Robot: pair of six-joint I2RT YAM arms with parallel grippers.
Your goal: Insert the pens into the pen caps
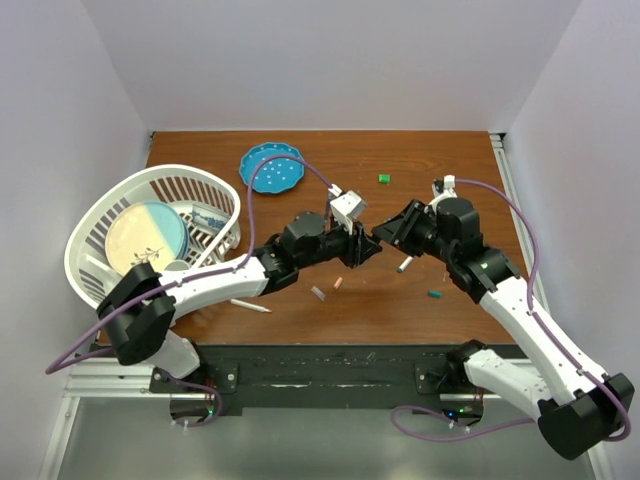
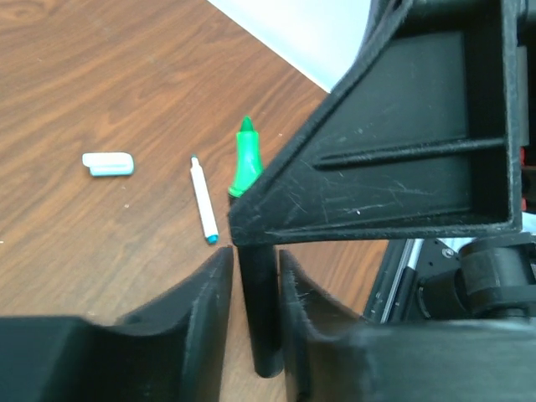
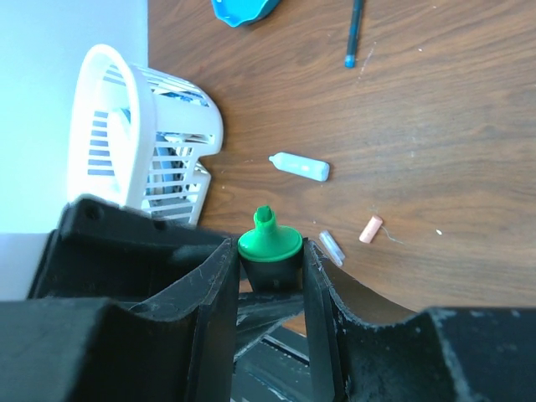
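A dark pen with a bare green tip (image 3: 270, 241) is held in the air between both arms at mid-table. My right gripper (image 3: 268, 251) is shut on it just behind the tip; the same gripper (image 1: 385, 233) meets the left one over the table. My left gripper (image 2: 255, 261) has its jaws closed against the pen's dark barrel (image 2: 261, 310), whose green tip (image 2: 245, 159) pokes out past the right gripper's black finger (image 2: 402, 134). On the wood lie a green pen cap (image 1: 383, 180), a teal cap (image 1: 435, 295), a pink cap (image 3: 370, 229), a grey cap (image 3: 332, 248) and a light blue cap (image 3: 299, 166).
A white pen with a blue tip (image 2: 203, 201) lies just beyond the joined grippers, with a pale cap (image 2: 108, 164) left of it. Another white pen (image 1: 251, 306) lies near the left arm. A white basket (image 1: 95, 215) stands at the left and a blue dotted plate (image 1: 272, 168) at the back.
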